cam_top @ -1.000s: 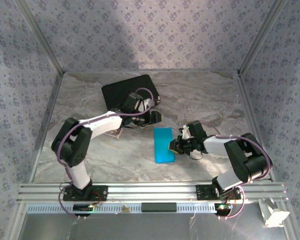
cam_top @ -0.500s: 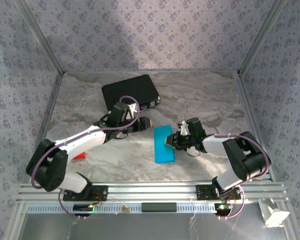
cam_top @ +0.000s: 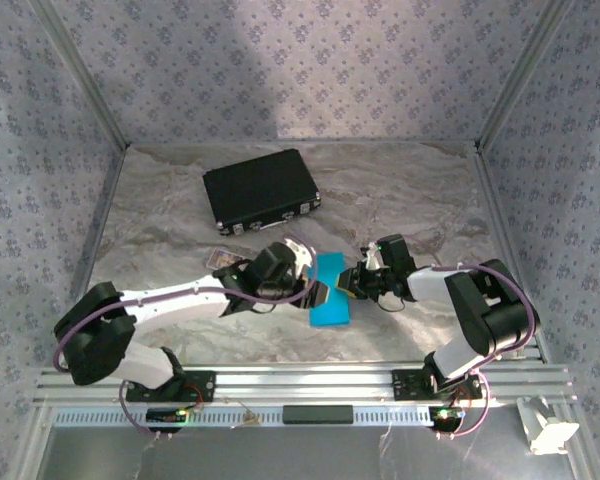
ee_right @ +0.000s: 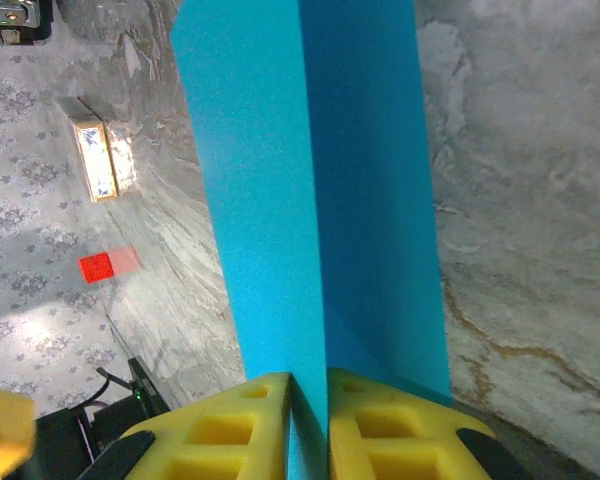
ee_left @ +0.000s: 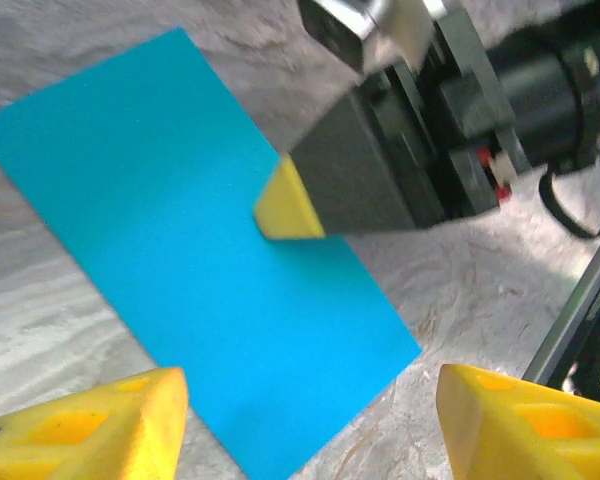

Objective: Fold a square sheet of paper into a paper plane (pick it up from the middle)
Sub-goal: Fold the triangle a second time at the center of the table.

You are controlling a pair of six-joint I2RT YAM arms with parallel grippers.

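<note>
The marble table (cam_top: 410, 190) is walled on three sides. The right gripper (ee_right: 307, 420) is clamped on the right edge of the paper (ee_right: 280, 180), which lies mid-table. The left gripper (ee_left: 310, 425) stands at the paper's left edge, jaws wide apart. The card sits close by the case (cam_top: 260, 190), the red block (ee_right: 97, 267) well apart across open marble.

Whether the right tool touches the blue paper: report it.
Touching. The right wrist view shows the right tool closed on the blue paper, whose raised fold runs down between its yellow fingers with no gap.
</note>
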